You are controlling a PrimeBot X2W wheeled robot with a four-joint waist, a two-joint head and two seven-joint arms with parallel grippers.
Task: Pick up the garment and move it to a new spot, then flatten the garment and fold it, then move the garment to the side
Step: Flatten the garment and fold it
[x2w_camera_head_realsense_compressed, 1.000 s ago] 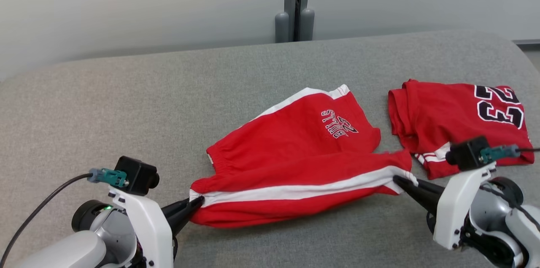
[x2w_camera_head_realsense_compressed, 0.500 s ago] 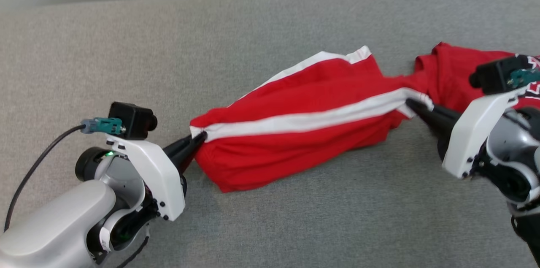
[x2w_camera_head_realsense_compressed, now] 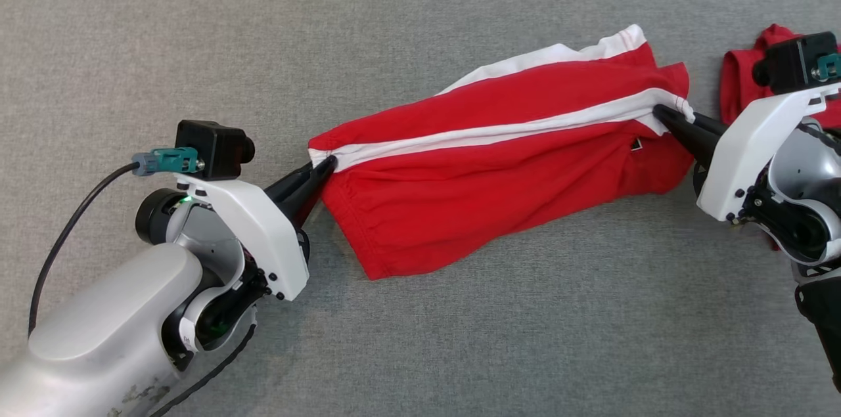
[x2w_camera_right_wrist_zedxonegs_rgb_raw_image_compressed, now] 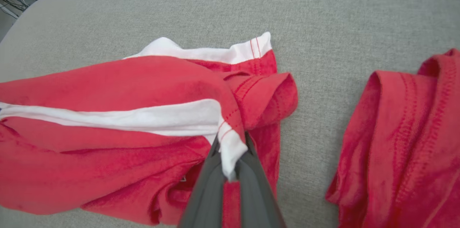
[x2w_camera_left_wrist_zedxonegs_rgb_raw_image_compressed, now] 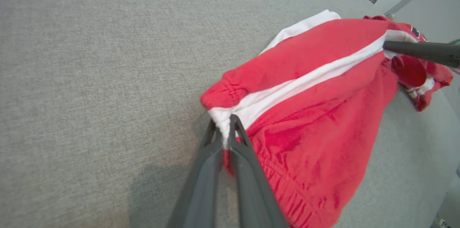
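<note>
A gray cloth worktop (x2w_camera_head_realsense_compressed: 420,10) fills the space in front of the robot. A pair of red shorts (x2w_camera_head_realsense_compressed: 493,174) sits in the middle of it, well away from the rounded edge that the wrist views show. A white stripe (x2w_camera_head_realsense_compressed: 499,134) runs along the shorts from one end to the other.

The left gripper (x2w_camera_head_realsense_compressed: 326,166) is clenched on the left end of that stripe, at the bunched waist. In the left wrist view its two dark fingers (x2w_camera_left_wrist_zedxonegs_rgb_raw_image_compressed: 237,138) pinch a little fold of white cloth between them. The right gripper (x2w_camera_head_realsense_compressed: 660,113) is clenched on the other end of the stripe, at the leg hem. In the right wrist view a white corner of the hem pokes out between its fingers (x2w_camera_right_wrist_zedxonegs_rgb_raw_image_compressed: 251,163).

The stripe is pulled in a straight line between the two grippers. The red cloth sags down from it on the robot's side and is wrinkled. On the far side, a second white band (x2w_camera_head_realsense_compressed: 578,52) lies flat on the worktop.

A red shirt (x2w_camera_head_realsense_compressed: 739,85) lies just to the right of the shorts, apart from them, with gray worktop between. It is partly hidden behind the right arm in the head view. In the left wrist view it sits near the worktop's edge.
</note>
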